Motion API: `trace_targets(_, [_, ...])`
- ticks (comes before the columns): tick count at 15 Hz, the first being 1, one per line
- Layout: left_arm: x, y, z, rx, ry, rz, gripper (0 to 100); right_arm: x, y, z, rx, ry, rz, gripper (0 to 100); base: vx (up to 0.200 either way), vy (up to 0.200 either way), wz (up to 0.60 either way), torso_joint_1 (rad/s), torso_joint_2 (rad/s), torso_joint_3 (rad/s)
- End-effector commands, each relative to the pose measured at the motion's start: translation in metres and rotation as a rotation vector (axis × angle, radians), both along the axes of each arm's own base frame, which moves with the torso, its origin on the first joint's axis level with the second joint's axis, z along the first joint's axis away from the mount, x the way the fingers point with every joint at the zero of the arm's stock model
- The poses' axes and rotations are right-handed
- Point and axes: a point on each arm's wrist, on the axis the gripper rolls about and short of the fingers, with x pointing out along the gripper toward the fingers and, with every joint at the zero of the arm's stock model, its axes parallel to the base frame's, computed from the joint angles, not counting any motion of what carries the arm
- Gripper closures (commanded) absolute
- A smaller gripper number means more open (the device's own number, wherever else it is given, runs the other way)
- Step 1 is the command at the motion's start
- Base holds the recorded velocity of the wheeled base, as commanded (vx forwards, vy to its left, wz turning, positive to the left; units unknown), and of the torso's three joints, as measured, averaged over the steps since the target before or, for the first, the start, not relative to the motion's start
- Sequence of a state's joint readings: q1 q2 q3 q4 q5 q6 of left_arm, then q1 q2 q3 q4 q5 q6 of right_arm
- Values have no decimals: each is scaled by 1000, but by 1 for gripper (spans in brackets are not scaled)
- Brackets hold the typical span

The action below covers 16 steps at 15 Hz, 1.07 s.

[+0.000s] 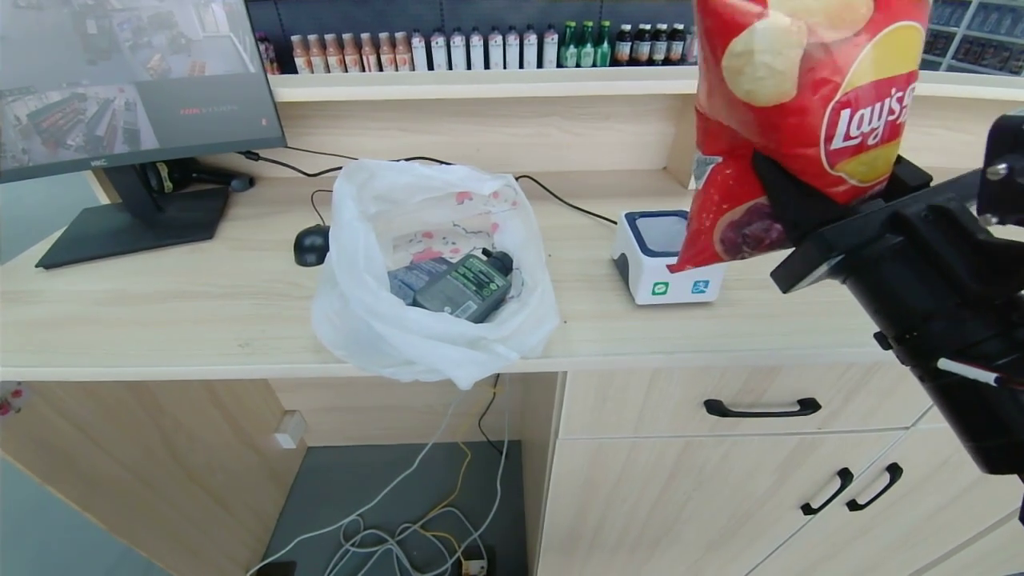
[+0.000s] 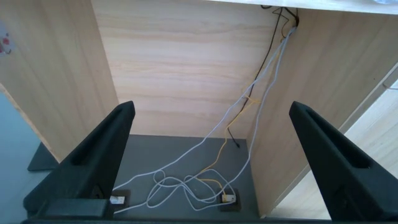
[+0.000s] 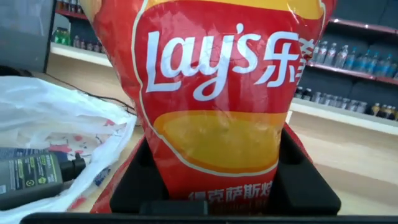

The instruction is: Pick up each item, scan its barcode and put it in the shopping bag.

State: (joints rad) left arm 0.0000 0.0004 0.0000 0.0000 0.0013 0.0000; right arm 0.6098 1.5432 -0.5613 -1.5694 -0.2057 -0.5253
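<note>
Upper right of the head view, at about 1 o'clock, the right gripper (image 1: pixel 848 188) pinches a red crisp packet (image 1: pixel 800 96) across its lower half, one black finger (image 1: pixel 780 200) lying over the packet's face and the other behind its far edge. The packet stands upright, raised above the counter (image 1: pixel 200 312). Its lower corner overlaps the top of the white barcode scanner (image 1: pixel 660 268) in this view, and contact between the two cannot be judged. The right wrist view shows the same grip: the packet (image 3: pixel 214 118) fills the space between the jaws of the right gripper (image 3: pixel 217 183), its sides pressed against both. At 9 o'clock from the scanner, and apart from it, the white shopping bag (image 1: pixel 376 320) sits open at the counter's front edge, its bottom sagging slightly over the edge. Inside lie a dark bottle with a green label (image 1: pixel 468 286) and, at its 9 o'clock and touching it, a blue-grey pack (image 1: pixel 412 276). A black mouse (image 1: pixel 311 245) rests just beside the bag at 9 o'clock, and a monitor (image 1: pixel 128 80) stands at 10 o'clock. A row of bottles (image 1: pixel 480 48) lines the shelf at 12 o'clock. The left gripper (image 2: pixel 211 109) is below counter level, its fingers (image 2: pixel 93 162) spread wide with nothing between them, facing the recess under the counter where loose cables (image 2: pixel 199 186) lie on the floor.
</note>
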Motion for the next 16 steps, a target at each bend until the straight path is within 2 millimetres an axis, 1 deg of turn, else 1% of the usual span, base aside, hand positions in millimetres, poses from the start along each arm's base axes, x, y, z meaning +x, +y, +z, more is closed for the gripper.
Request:
trace_targets(1, [0, 0, 0, 0, 0, 0, 0, 3, 4, -6, -70, 0, -32, 100, 0, 0, 0, 0, 0, 0])
trace_targets(3, [0, 0, 0, 0, 0, 0, 0, 10, 9, -6, -153, -34, -87, 100, 0, 0, 0, 0, 0, 0])
trace_targets(5, [0, 0, 0, 0, 0, 0, 0, 16, 14, -6, -198, -53, -116, 100, 0, 0, 0, 0, 0, 0])
trace_targets(6, [0, 0, 0, 0, 0, -1, 0, 21, 17, -6, -217, -66, -113, 100, 0, 0, 0, 0, 0, 0])
trace_targets(7, [0, 0, 0, 0, 0, 0, 0, 32, 22, -7, -260, -90, -96, 100, 0, 0, 0, 0, 0, 0])
trace_targets(9, [0, 0, 0, 0, 0, 0, 0, 40, 21, -10, -328, -47, -103, 100, 0, 0, 0, 0, 0, 0])
trace_targets(10, [0, 0, 0, 0, 0, 0, 0, 41, 21, -9, -335, -42, -105, 100, 0, 0, 0, 0, 0, 0])
trace_targets(11, [0, 0, 0, 0, 0, 0, 0, 52, 20, 1, -364, -24, -99, 100, 0, 0, 0, 0, 0, 0])
trace_targets(13, [0, 0, 0, 0, 0, 0, 0, 64, 12, 10, -415, 23, -98, 100, 0, 0, 0, 0, 0, 0])
trace_targets(14, [0, 0, 0, 0, 0, 0, 0, 68, 9, 12, -440, 46, -87, 100, 0, 0, 0, 0, 0, 0])
trace_targets(16, [0, 0, 0, 0, 1, 0, 0, 72, 3, 22, -456, 86, -87, 100, 0, 0, 0, 0, 0, 0])
